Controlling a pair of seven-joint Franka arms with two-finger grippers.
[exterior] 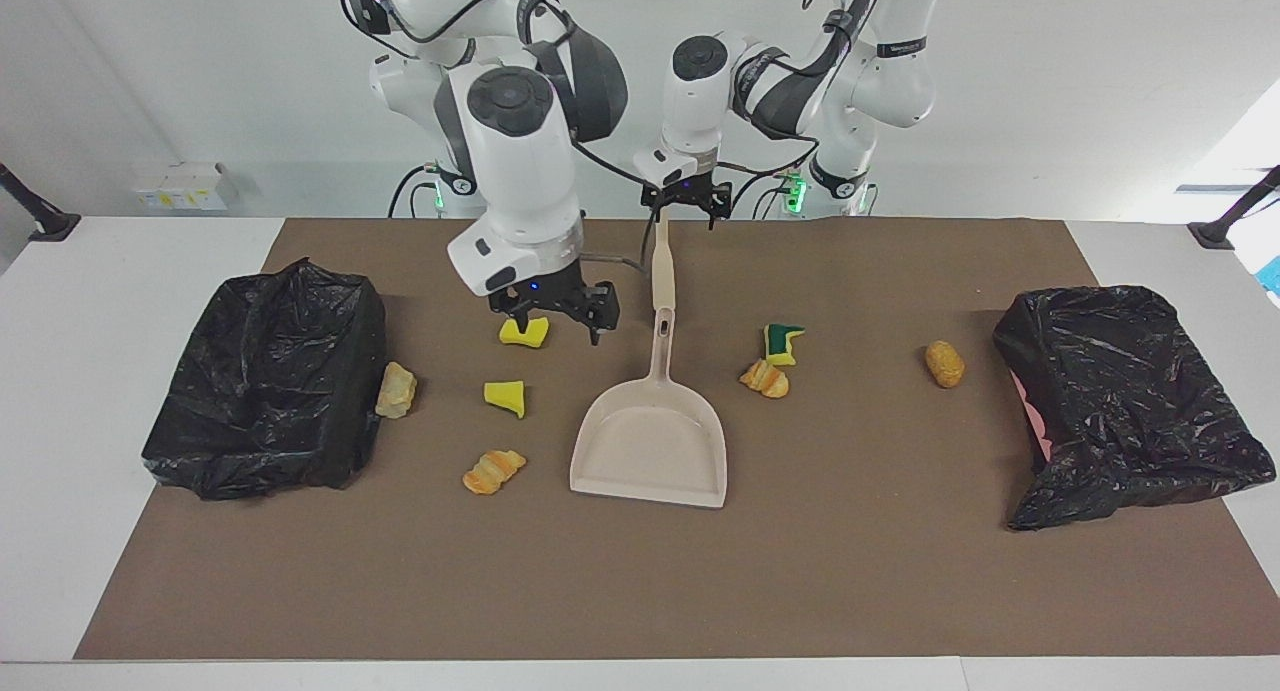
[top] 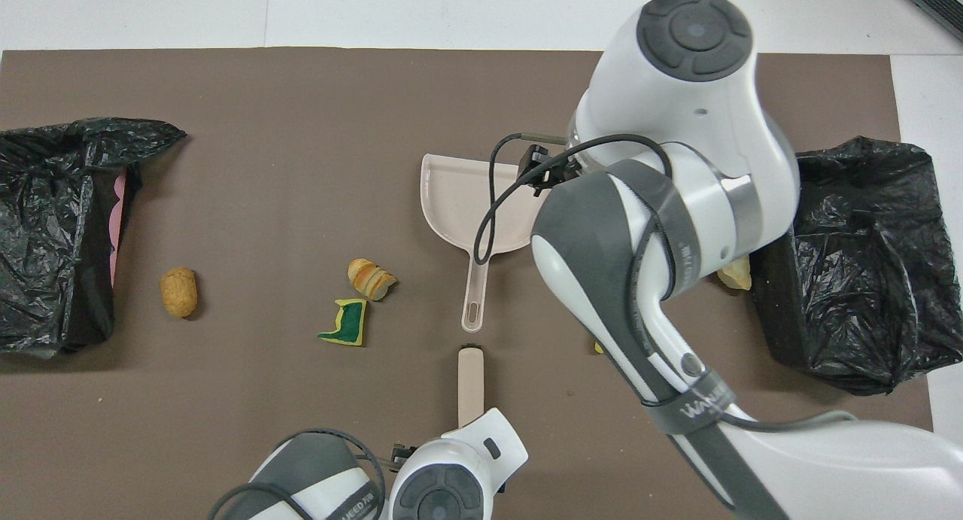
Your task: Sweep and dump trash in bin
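Nearest the robots, at the top centre of the facing view, the left hand (exterior: 685, 199) hangs released, its fingers spread, over the robot-side end of the beige brush (exterior: 662, 266), which lies on the brown desk (exterior: 860, 571) with its handle running down the frame toward the dustpan (exterior: 650, 446). Whether the hand touches the brush cannot be told. A little lower in the frame, the right hand (exterior: 553, 316) hovers with its fingers apart, grasping nothing, high above the desk, with a yellow sponge chunk (exterior: 523, 333) behind it in the frame. Toward the left arm's end lie a green-yellow sponge piece (exterior: 783, 343), with a croissant piece (exterior: 765, 378) touching or just beside it, and a brown nugget (exterior: 944, 363) near one black bin (exterior: 1130, 401). Lower again are a second yellow chunk (exterior: 506, 396) and a pale bread scrap (exterior: 396, 389), the scrap right against the other black bin (exterior: 265, 381). Lowest, beside the dustpan's mouth, is another croissant bit (exterior: 493, 471). All seven scraps look light. The sponge should squash and spring back, so it probably skids or tumbles under a push rather than resisting. The bread pieces seem crumbly, and the oval nugget may roll. None of them needs pinching. The firm places to grasp are likely the rigid handles of the brush and dustpan, taken mid-shaft so that neither tool twists in the fingers.
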